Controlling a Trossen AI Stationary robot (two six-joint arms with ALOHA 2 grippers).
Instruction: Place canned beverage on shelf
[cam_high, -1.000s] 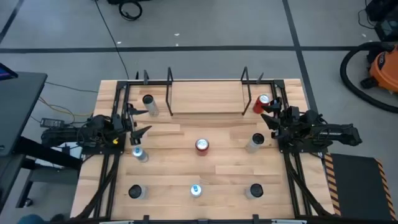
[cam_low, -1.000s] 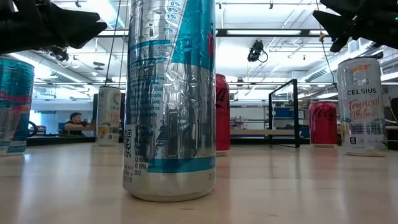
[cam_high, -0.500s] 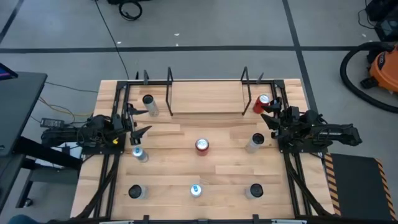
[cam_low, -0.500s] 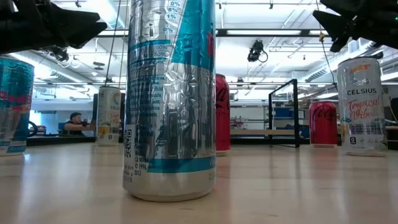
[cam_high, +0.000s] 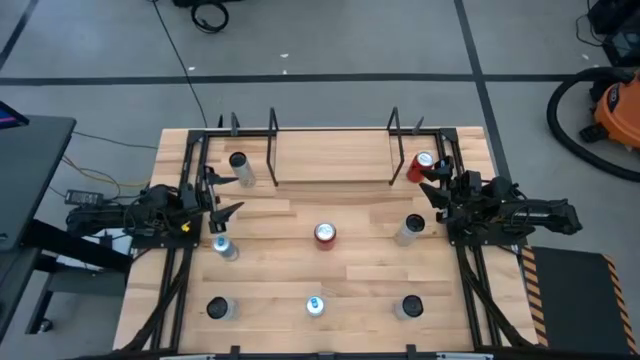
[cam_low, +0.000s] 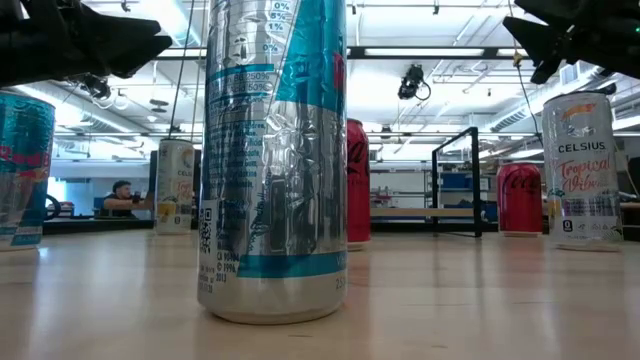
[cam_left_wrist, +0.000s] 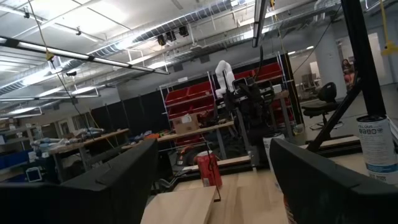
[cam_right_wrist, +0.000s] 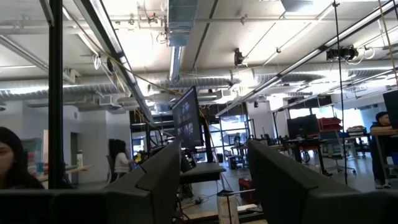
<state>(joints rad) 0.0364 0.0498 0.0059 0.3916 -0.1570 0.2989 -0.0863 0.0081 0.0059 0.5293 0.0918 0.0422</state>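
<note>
The shelf (cam_high: 330, 156), thin black rods around a light wood board, stands at the table's far middle; it also shows in the low view (cam_low: 456, 180). Several cans stand upright on the table. A red can (cam_high: 325, 234) is at the centre. Another red can (cam_high: 422, 164) and a silver can (cam_high: 410, 228) are near my right gripper (cam_high: 428, 183). A silver can (cam_high: 240, 166) and a blue-silver can (cam_high: 222, 247) are near my left gripper (cam_high: 235, 195). Both grippers are open, empty and above the table.
Three more cans stand along the near edge (cam_high: 218, 308), (cam_high: 315, 305), (cam_high: 410, 306); the middle one fills the low view's foreground (cam_low: 275, 160). Black tube rails (cam_high: 185, 200) run along both table sides. Bare wood lies between the centre can and the shelf.
</note>
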